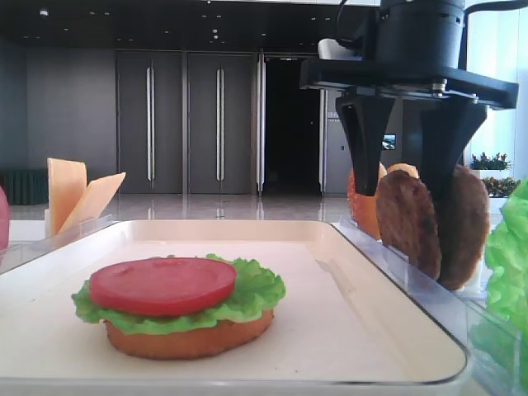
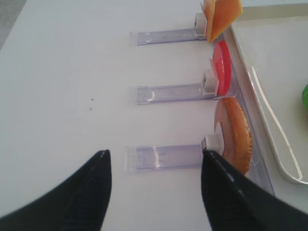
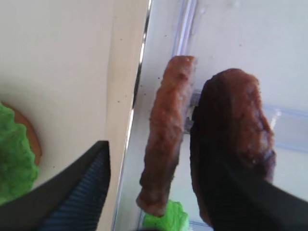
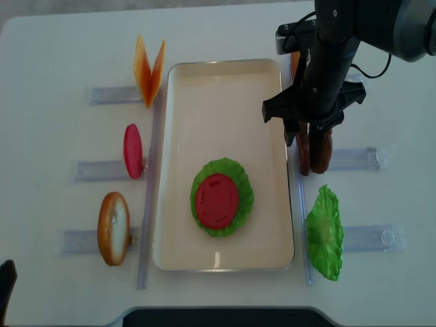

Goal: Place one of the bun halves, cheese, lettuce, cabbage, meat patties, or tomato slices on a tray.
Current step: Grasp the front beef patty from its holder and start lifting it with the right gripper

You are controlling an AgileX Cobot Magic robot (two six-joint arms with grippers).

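— White counter (image 4: pixel 54 61) is noted beneath a cream tray (image 4: pixel 225 82); a bun half (image 1: pixel 188 338), lettuce (image 1: pixel 256 290) and tomato slice (image 1: pixel 162 285) are stacked on it.

— And the end effectors?

— The right end effector (image 4: pixel 312 131) is held open astride the near meat patty (image 3: pixel 166 132), ungripped, upright beside the tray. The left end effector (image 2: pixel 155 166) is seen open, empty.

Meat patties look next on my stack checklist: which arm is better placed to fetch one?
Right. The right gripper hangs open straddling one of the meat patties beside the tray. The left gripper hovers open left of the tray, near the spare bun half.
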